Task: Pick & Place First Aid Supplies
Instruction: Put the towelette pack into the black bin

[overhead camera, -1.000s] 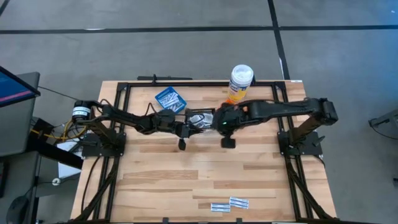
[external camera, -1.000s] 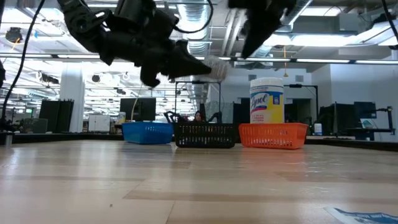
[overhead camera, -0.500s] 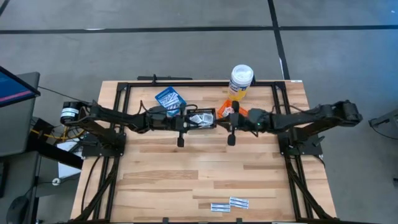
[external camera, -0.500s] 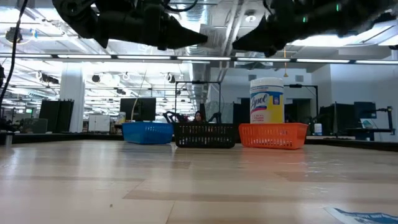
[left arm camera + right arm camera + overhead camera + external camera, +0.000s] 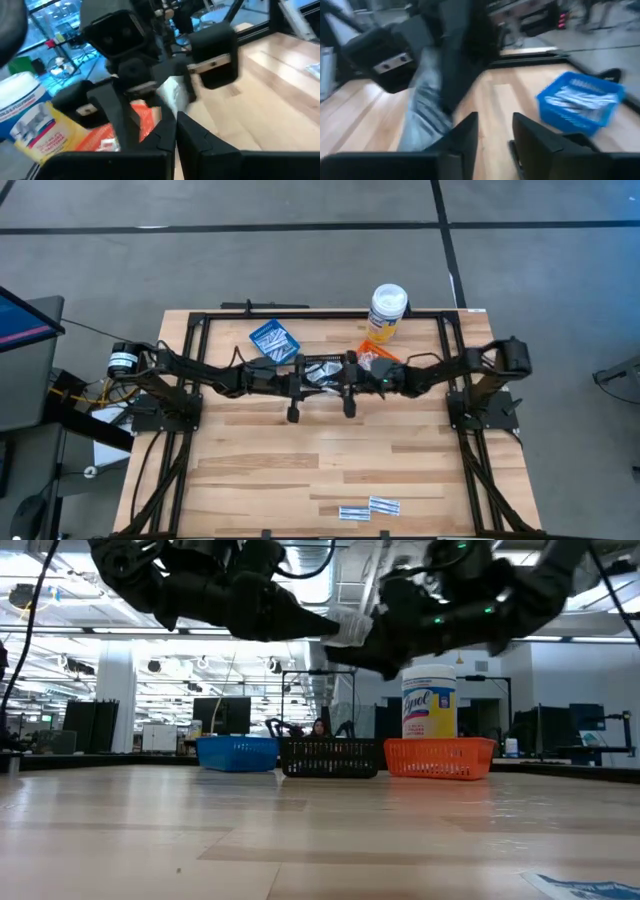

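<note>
Midair, above the black basket [image 5: 331,757], a small crinkled white packet [image 5: 352,628] sits pinched in the left gripper [image 5: 335,628], jaws closed on it. Just beside it, the right gripper [image 5: 349,376] faces it, jaws slightly apart, gripping nothing. More packets [image 5: 368,508] lie far across the tabletop [image 5: 330,460].

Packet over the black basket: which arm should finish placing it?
Left. The left claw pinches the white packet above the black basket, going by the high view. The right claw faces it, open and empty, so using it would probably need a handover first.
</note>
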You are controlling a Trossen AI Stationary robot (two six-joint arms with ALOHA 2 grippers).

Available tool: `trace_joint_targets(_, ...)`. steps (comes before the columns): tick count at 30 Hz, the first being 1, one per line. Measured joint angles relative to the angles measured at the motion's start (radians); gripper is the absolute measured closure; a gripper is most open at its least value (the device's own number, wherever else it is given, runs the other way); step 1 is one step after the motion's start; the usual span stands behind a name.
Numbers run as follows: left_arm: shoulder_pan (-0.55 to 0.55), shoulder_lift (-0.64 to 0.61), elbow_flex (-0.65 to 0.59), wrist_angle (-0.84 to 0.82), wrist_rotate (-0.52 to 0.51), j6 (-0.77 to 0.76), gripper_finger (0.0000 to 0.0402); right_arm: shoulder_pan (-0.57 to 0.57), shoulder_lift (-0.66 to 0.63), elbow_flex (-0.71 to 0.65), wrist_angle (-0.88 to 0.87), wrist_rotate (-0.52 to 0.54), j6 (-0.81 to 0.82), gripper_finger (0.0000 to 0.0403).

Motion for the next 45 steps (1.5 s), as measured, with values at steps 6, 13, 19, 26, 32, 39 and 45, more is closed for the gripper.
trace_joint_targets(6,0.025,-0.002,-0.001,-0.042,-0.105,-0.001,0.0395,-0.036,0.068,0.101,-0.135,-0.105,-0.004,0.0236)
trace_joint_targets(13,0.04,-0.003,0.001,-0.074,-0.167,-0.004,0.0393,-0.093,0.084,0.12,-0.164,-0.117,-0.033,0.0214)
trace_joint_targets(19,0.038,-0.003,0.001,-0.088,-0.258,-0.004,0.0393,-0.079,0.074,0.122,-0.214,-0.163,-0.019,0.0224)
trace_joint_targets(26,0.019,-0.003,0.001,-0.086,-0.351,-0.004,0.0394,-0.051,0.073,0.122,-0.275,-0.163,-0.025,0.0235)
trace_joint_targets(32,-0.018,-0.004,0.001,-0.086,-0.341,0.002,0.0393,-0.052,0.03,0.12,-0.31,-0.061,-0.025,0.023)
trace_joint_targets(39,-0.027,-0.004,0.001,-0.084,-0.343,0.023,0.0392,-0.051,-0.054,0.122,-0.425,-0.057,-0.025,0.0232)
trace_joint_targets(45,-0.026,-0.004,0.001,-0.084,-0.328,0.026,0.0393,-0.051,-0.072,0.122,-0.417,-0.057,-0.025,0.0234)
